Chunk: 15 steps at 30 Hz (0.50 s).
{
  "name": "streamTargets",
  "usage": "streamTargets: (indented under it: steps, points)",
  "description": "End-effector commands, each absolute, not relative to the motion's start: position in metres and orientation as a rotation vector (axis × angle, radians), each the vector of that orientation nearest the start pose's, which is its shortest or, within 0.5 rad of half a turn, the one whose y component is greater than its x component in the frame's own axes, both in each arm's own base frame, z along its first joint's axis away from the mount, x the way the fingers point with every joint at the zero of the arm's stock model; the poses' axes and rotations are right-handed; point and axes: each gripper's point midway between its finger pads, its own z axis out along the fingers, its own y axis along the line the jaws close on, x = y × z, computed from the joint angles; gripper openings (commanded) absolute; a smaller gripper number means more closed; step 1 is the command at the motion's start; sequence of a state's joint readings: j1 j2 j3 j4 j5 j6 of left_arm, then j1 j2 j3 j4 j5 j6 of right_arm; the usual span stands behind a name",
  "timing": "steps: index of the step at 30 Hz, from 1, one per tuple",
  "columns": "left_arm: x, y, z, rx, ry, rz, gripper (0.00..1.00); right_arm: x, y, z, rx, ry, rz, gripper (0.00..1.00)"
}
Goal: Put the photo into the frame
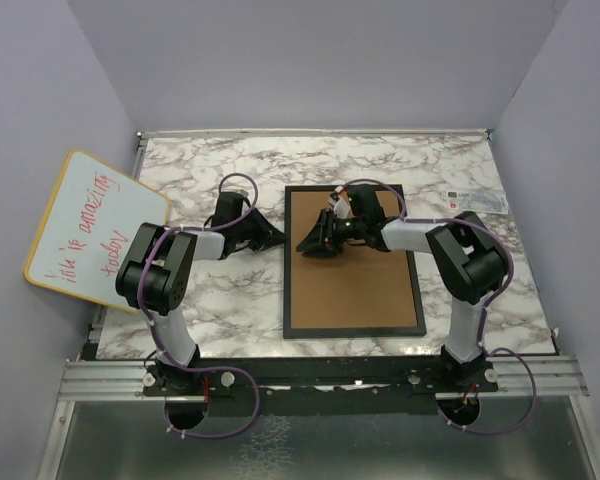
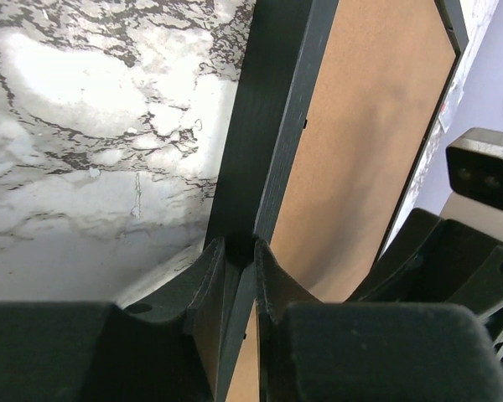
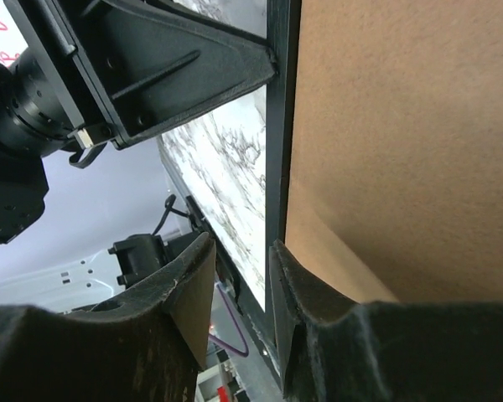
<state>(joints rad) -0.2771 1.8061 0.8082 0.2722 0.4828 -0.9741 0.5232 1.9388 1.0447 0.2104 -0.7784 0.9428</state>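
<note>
The frame (image 1: pixel 285 262) lies back-up on the marble table, its thin black rim around a brown backing board (image 1: pixel 358 275). The photo is hidden. My left gripper (image 1: pixel 277 236) reaches in from the left at the frame's left rail. In the left wrist view that gripper (image 2: pixel 239 244) straddles the black rail (image 2: pixel 268 109) and is shut on it. My right gripper (image 1: pixel 311 245) hovers over the board's upper left part. In the right wrist view it (image 3: pixel 243 247) is open, one finger over the table side, the other finger (image 3: pixel 298 276) by the rail (image 3: pixel 281 126).
A yellow-rimmed whiteboard (image 1: pixel 95 230) with red writing leans at the left wall. A small printed card (image 1: pixel 473 199) lies at the back right of the table (image 1: pixel 210 300). Purple walls close in three sides.
</note>
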Motion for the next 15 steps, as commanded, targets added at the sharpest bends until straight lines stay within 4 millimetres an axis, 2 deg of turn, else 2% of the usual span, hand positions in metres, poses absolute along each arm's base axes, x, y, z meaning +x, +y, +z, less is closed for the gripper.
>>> streamTargets:
  steps: [1, 10, 13, 15]
  points:
    - [0.313, -0.213, -0.013, -0.699, 2.653, -1.035, 0.0, 0.299, 0.358, 0.092, 0.012, 2.494, 1.633, 0.35]
    - [0.308, -0.212, -0.021, -0.647, 2.697, -1.012, 0.0, 0.296, 0.381, 0.089, 0.0, 2.479, 1.684, 0.3]
    - [0.309, -0.21, -0.022, -0.631, 2.704, -0.997, 0.0, 0.3, 0.384, 0.085, 0.009, 2.485, 1.661, 0.25]
    - [0.309, -0.209, -0.022, -0.626, 2.708, -0.984, 0.0, 0.303, 0.384, 0.079, 0.026, 2.493, 1.645, 0.17]
